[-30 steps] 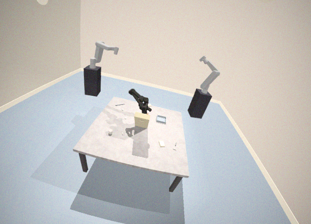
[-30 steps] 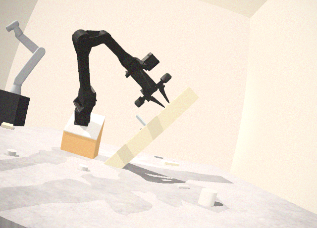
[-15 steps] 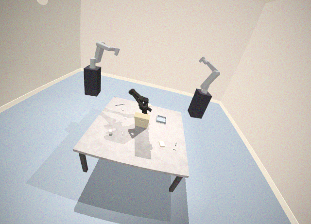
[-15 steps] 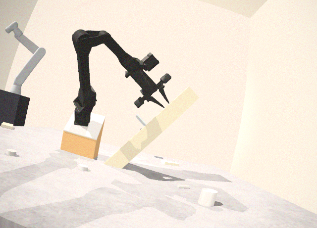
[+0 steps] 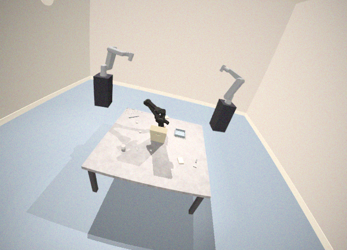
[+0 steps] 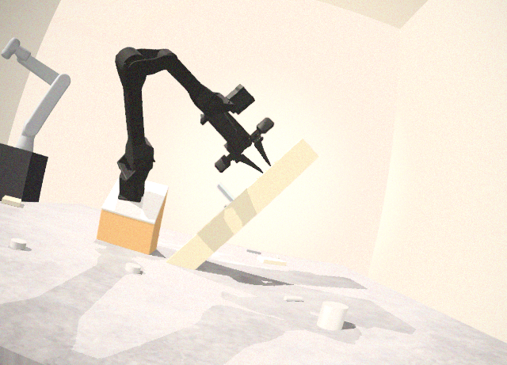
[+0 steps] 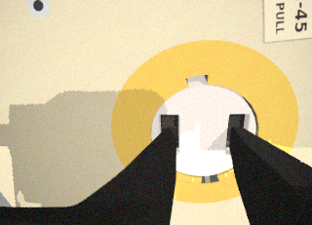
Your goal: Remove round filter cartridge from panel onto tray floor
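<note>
The black claw [image 7: 202, 131], part-spread and holding nothing, hovers at the white round filter cartridge [image 7: 203, 128], which sits flush in the tilted cream service panel [image 7: 85, 50]. Misaligned fingertips could miss the slots and jam.

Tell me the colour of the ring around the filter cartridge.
Yellow: the ring encircles the white cartridge, clearest in the wrist view.

Matte black arm [image 6: 135, 119], hand [image 6: 258, 161] with 2 tapered fingers [image 6: 250, 162].

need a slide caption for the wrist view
Black gripper fingertips aligned with the two dark slots of the white round filter cartridge, still seated inside its yellow ring.
</note>
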